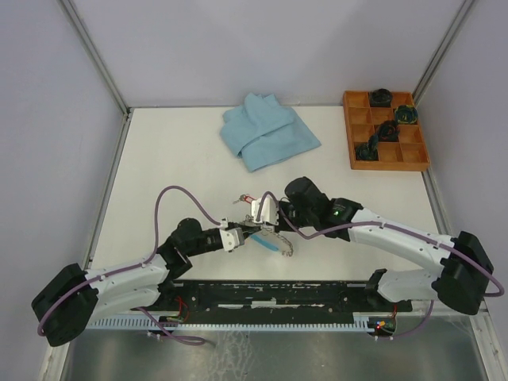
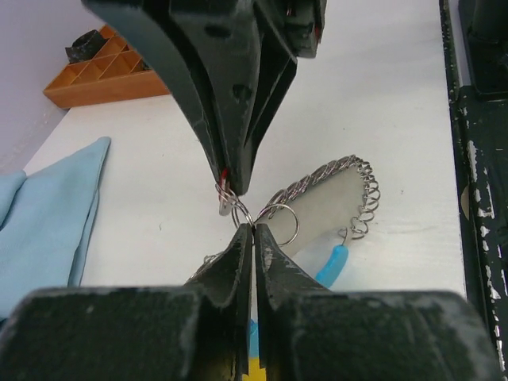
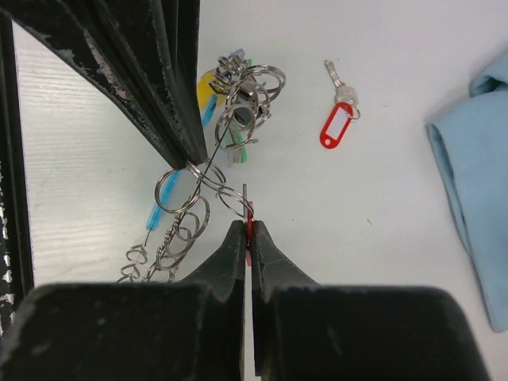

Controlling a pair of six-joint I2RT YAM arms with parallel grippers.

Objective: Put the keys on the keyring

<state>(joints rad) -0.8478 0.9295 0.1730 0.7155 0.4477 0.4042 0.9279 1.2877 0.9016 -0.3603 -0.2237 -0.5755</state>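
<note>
Keyring (image 2: pixel 349 171) and keys (image 3: pixel 242 95), gathered close.
The keyring is a grey coiled loop with one light-blue segment. Several tagged keys bunch on small split rings beside it, and one red-tagged key (image 3: pixel 337 119) lies flat, apart.

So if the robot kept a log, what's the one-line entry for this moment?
left gripper: shut on keyring | right gripper: shut on red tag | spare key: loose on table
</note>
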